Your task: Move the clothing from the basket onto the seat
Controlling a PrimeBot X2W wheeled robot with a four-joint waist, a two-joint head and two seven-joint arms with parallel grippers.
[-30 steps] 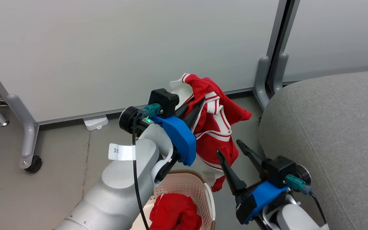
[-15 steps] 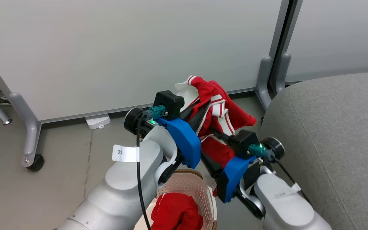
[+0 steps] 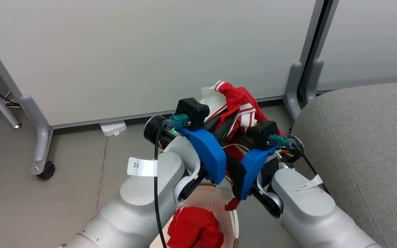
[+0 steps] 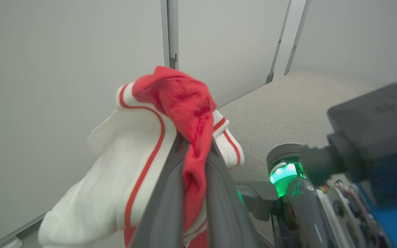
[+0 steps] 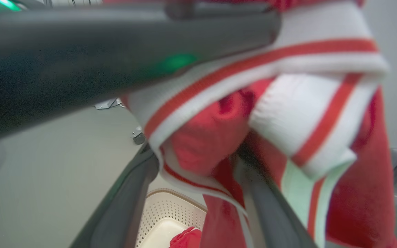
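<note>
At the far left, a partition panel [image 3: 150,51] stands on a grey foot with a black caster [image 3: 46,170], and a white power strip [image 3: 113,128] lies on the floor against the panel's base. Right of that, the left gripper [image 4: 195,148] is raised above the floor, its jaws pinched narrow on the red-and-white striped garment [image 3: 240,100], which bunches over the fingertips and hangs down behind them. Just beside it, the right gripper [image 5: 198,155] has its jaws spread wide, one finger on either side of the hanging folds, not closed on the fabric. Below the two grippers sits the cream perforated basket [image 3: 212,201], with the plain red garment [image 3: 195,230] crumpled inside it. The grey seat [image 3: 357,144] takes up the right side, close to the right arm, with no clothing lying on the part that shows.
</note>
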